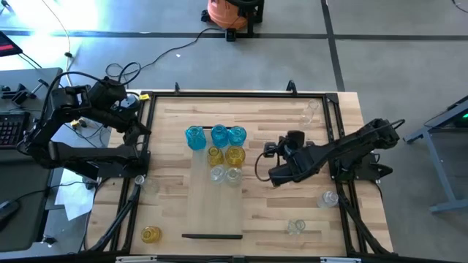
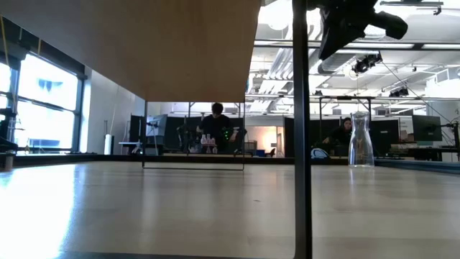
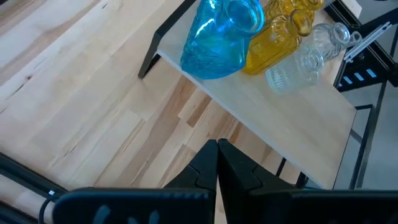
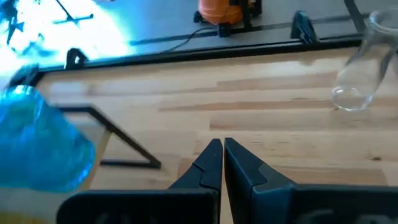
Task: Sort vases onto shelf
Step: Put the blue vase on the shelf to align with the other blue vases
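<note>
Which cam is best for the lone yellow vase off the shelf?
High view: the yellow vase sits alone on the tabletop near the left front corner, unobstructed. Low and both wrist views don't show it; the left wrist sees only shelf vases.

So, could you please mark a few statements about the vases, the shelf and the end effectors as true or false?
1. Three blue vases stand in a row on the shelf. True.
2. The right end effector grips a clear vase. False: it is shut and holds nothing.
3. A yellow vase sits on the tabletop, off the shelf. True.
4. The left end effector is wide open. False: it is shut.
</note>
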